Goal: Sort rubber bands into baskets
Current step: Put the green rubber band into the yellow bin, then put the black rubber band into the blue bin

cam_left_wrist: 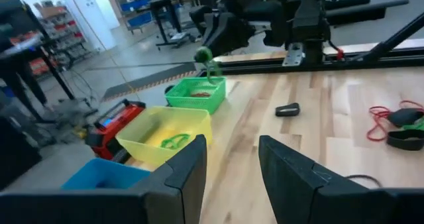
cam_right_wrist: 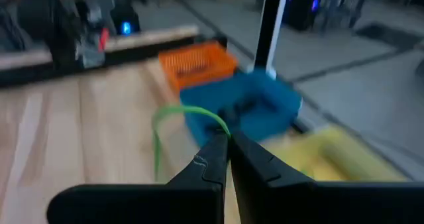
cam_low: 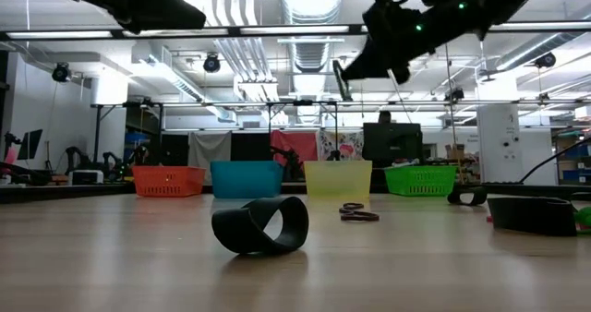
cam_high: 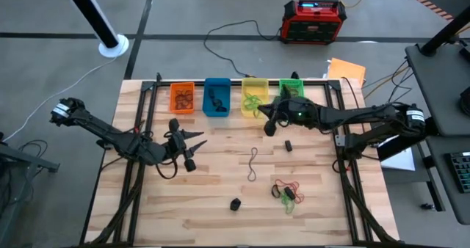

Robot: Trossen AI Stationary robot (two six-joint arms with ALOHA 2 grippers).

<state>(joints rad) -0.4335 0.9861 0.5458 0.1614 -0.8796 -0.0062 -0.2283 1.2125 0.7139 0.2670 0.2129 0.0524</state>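
Observation:
Four baskets stand in a row at the table's far edge: orange [cam_high: 182, 98], blue [cam_high: 216, 97], yellow [cam_high: 254, 95] and green [cam_high: 291, 89]. My right gripper [cam_high: 269, 125] hangs high over the table just near of the yellow basket, shut on a green rubber band [cam_right_wrist: 173, 121]. My left gripper [cam_high: 197, 152] hovers open at centre left, with nothing between its fingers [cam_left_wrist: 232, 164]. Loose rubber bands lie on the wood: a dark loop [cam_high: 252, 163], a red, green and black cluster [cam_high: 286, 192] and black clumps [cam_high: 235, 203] [cam_high: 288, 144]. My right gripper pinches one short stretch of the green rubber band [cam_right_wrist: 224, 132] between its two fingertips. The fingers reach out nearly level toward the far left. The band is lifted clear of the table, and its free loop [cam_left_wrist: 212, 70] curves out and hangs slack below the fingertips.
A black frame [cam_high: 338, 138] runs along the table's left, right and far sides. A wide black band [cam_low: 261, 224] lies on its side near the front edge. A red-black box [cam_high: 312, 20] and cables sit on the floor beyond the table.

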